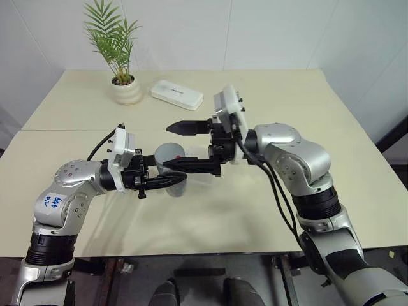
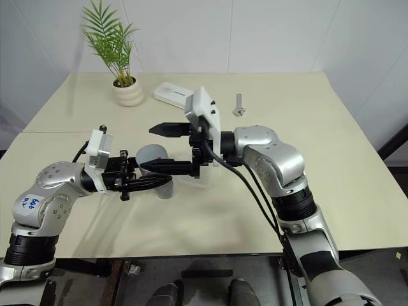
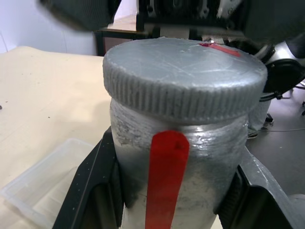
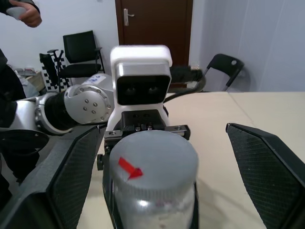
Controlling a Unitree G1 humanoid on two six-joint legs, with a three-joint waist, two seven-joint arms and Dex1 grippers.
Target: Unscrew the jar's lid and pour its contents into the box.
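Jar (image 3: 186, 157): silvery-grey cylinder, ribbed round lid (image 3: 183, 78)

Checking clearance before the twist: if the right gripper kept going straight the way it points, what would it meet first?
Most likely the lid of the jar, which sits between the open right gripper fingers; the left gripper holds the jar.

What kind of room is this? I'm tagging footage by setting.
Probably an office or lab test room rather than a home: a plain cream table with a potted plant, black office chairs beside a dark wooden door, and a checkerboard-patterned board against the wall.
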